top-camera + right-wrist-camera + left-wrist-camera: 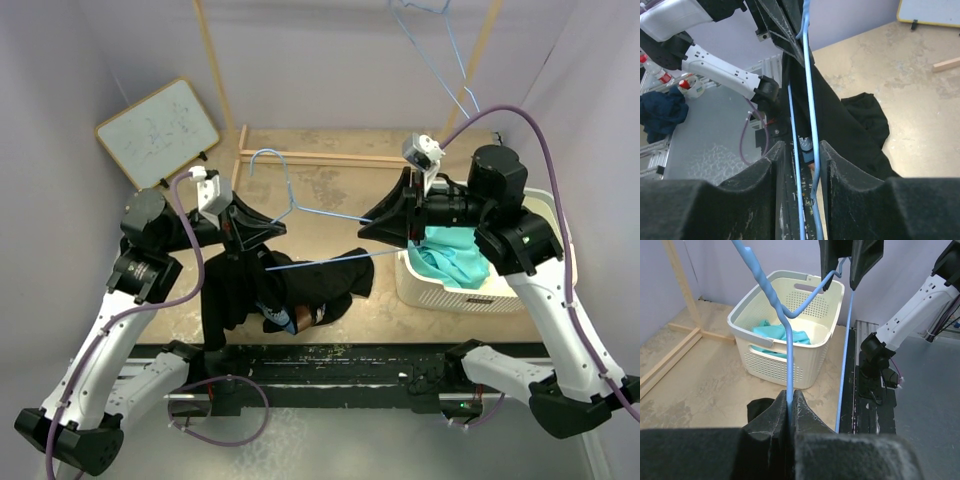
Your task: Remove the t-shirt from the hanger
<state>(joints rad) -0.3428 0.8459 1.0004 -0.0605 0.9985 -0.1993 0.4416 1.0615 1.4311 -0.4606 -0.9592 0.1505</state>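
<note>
A light blue wire hanger (320,213) is held in the air between my two grippers. A black t-shirt (250,285) hangs from its left part and droops onto the table; it also shows in the right wrist view (840,125). My left gripper (275,228) is shut on the hanger's wire (788,365), with its jaws pressed together on it (790,397). My right gripper (368,225) is open, and its jaws stand on either side of the hanger's right end. Two wires (807,90) run through the gap (799,150).
A cream laundry basket (440,290) with teal cloth (455,258) stands at the right, under my right arm. A wooden rack frame (300,155) runs along the back. A whiteboard (160,130) leans at the back left. Another blue hanger (430,40) hangs above.
</note>
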